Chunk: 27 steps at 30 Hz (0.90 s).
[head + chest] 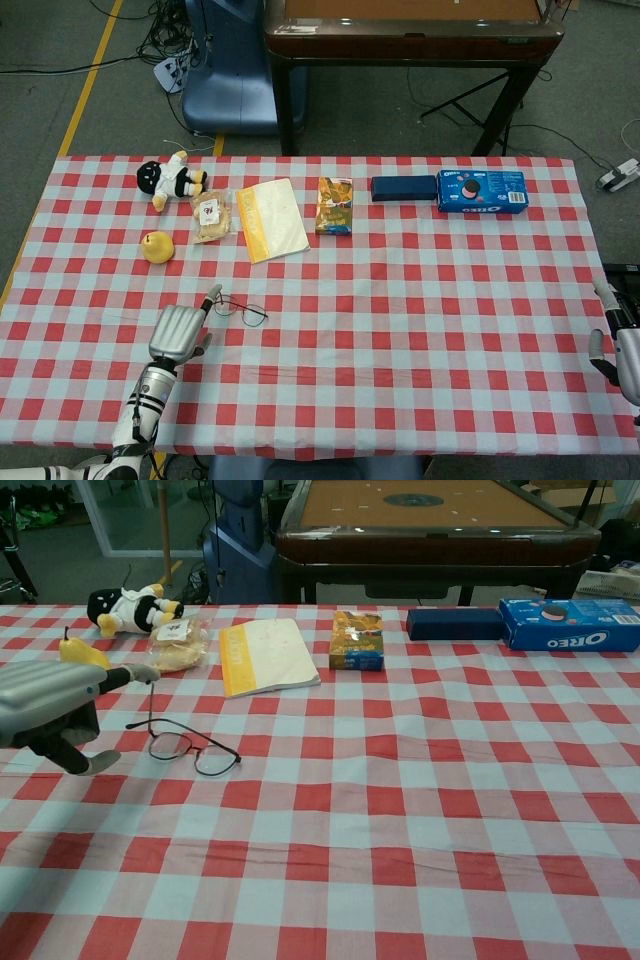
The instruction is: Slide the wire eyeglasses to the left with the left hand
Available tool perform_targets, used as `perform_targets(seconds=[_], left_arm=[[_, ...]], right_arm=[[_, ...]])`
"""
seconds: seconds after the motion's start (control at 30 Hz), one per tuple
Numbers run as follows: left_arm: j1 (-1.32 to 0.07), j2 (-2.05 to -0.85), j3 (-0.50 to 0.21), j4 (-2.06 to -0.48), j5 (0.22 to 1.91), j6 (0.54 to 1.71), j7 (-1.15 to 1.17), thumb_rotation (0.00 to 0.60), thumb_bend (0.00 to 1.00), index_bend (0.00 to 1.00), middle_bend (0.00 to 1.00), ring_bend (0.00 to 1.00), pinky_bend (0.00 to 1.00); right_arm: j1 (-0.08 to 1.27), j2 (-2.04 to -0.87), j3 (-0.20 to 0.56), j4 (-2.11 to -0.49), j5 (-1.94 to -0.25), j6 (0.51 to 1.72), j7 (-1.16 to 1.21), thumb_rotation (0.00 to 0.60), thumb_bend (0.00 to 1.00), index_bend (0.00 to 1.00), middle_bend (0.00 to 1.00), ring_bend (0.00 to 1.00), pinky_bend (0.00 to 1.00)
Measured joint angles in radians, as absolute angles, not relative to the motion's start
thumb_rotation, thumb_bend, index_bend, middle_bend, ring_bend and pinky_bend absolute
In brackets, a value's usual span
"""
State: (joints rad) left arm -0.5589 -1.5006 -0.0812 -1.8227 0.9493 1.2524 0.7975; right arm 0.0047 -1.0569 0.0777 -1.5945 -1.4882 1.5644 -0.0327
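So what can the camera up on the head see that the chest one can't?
Only the head view shows the right hand at the table's right edge, the floor with its cables, and the whole tablecloth. Only the chest view shows the glasses' raised arm standing clear above the cloth, close up. Both show the left hand beside the wire glasses, the pear, the stuffed toy, the yellow booklet and the cookie box.

"OREO" on blue cookie box [571, 624]

Eyeglasses [240, 309] just right of left robot hand [180, 333]; pear [157, 247] behind.
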Motion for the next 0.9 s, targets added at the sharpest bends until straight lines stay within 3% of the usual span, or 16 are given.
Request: perform_targets(seconds=[0.5, 0.9], left_arm=[[-0.586, -1.598, -0.05, -1.766, 0.915, 1.234, 0.854, 0.6, 0.4, 0.0, 0.98, 0.9, 0.91], [-0.594, -1.606, -0.046, -1.742, 0.885, 1.23, 0.865, 0.6, 0.4, 0.0, 0.98, 0.9, 0.91]], right_arm=[[-0.002, -1.057, 0.077, -1.59, -1.486, 1.568, -0.026, 0.6, 0.59, 0.0, 0.22, 0.18, 0.17], [-0.001, -1.061, 0.079, -1.583, -1.486, 1.565, -0.02, 0.6, 0.59, 0.0, 0.22, 0.18, 0.17]])
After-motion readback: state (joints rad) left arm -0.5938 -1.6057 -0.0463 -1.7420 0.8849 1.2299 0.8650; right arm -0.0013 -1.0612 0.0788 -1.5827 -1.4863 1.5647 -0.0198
